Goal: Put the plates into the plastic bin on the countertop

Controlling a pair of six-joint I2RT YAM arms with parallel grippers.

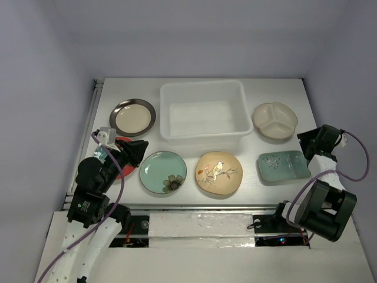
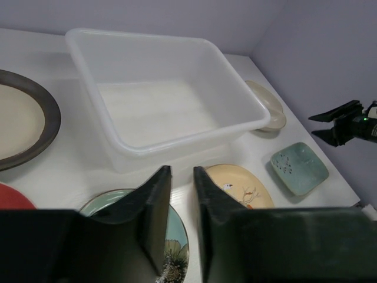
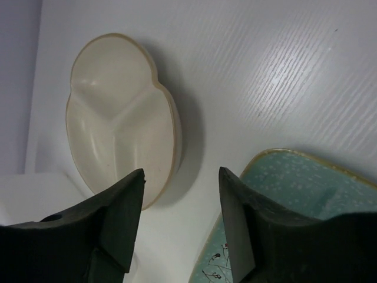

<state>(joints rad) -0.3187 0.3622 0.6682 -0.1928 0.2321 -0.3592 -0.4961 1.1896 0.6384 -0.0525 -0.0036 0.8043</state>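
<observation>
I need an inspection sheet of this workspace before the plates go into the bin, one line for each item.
Surface: white countertop, no spills seen.
Job's things: plastic bin empty; outside it: dark-rimmed plate, red plate partly under left gripper, flower plate, bird plate, green plate, divided plate.
Clutter: nothing seen.
Grippers: left gripper jaws slightly apart, right gripper jaws wide apart, both empty.
Cables: purple cables on both arms.
Surroundings: lavender walls.

bin (image 1: pixel 203 115) centre-back | divided plate (image 1: pixel 274 121) right of bin | bird plate (image 1: pixel 218 173) before bin
</observation>
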